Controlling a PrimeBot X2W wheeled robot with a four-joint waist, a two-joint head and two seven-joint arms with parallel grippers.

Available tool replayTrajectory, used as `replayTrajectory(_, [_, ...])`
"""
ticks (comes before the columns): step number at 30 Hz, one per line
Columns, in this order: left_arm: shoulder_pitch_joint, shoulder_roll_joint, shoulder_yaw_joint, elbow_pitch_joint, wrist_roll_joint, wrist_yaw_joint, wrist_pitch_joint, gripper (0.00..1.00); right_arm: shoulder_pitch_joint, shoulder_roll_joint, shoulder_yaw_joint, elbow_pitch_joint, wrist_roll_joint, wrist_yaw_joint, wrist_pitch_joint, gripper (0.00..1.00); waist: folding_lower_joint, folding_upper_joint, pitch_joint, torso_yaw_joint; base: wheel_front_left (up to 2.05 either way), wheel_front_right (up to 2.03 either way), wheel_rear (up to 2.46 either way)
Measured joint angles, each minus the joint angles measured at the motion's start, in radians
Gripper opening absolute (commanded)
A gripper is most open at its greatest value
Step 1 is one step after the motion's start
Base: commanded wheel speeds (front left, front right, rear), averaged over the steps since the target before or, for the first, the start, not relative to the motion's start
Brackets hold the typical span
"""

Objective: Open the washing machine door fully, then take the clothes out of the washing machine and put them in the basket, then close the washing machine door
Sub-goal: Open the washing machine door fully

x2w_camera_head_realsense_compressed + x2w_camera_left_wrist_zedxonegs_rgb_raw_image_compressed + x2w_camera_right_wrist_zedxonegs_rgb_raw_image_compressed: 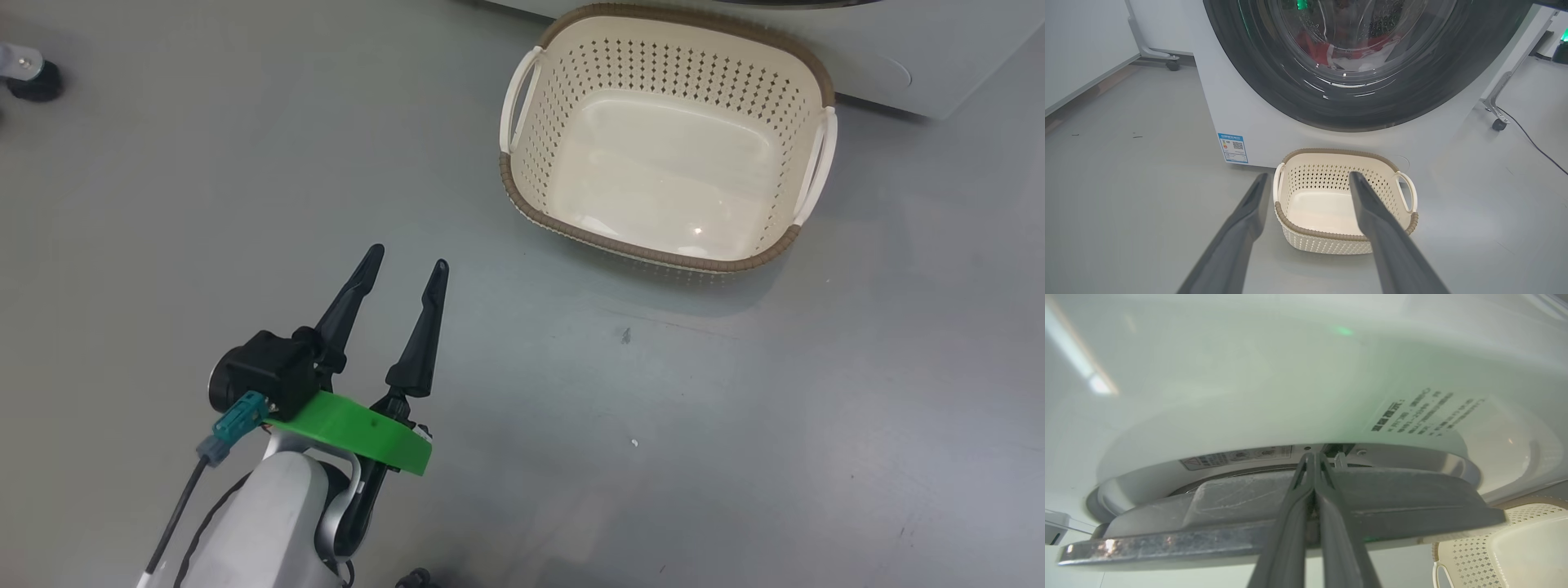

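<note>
Hovering over the floor [735, 425] left of the basket [563, 122], the left gripper [408, 256] stands released, while the right gripper [1311, 455], fingers clenched together, sits at the washing machine door [1412, 498] edge, the clothes [1323, 51] behind its glass.

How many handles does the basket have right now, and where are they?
2. One white handle is on the left end of the basket, and the other handle is on its right end, as seen in the head view. Both are in full sight.
</note>
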Motion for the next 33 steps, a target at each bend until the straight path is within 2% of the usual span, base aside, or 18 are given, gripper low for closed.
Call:
replayTrajectory(18, [-0.001, -0.001, -0.002, 0.009, -0.002, 0.0, 0.0, 1.0, -0.047, -0.021, 0.013, 0.087, 0.038, 0.0, 0.173, 0.0, 0.0, 0.0, -0.012, -0.01, 0.0, 0.0, 0.0])
replayTrajectory(33, [-0.001, -0.002, 0.004, 0.015, -0.002, 0.0, 0.0, 1.0, -0.051, -0.016, 0.011, 0.145, 0.059, 0.0, 0.248, 0.0, 0.0, 0.0, -0.028, -0.018, 0.0, 0.0, 0.0])
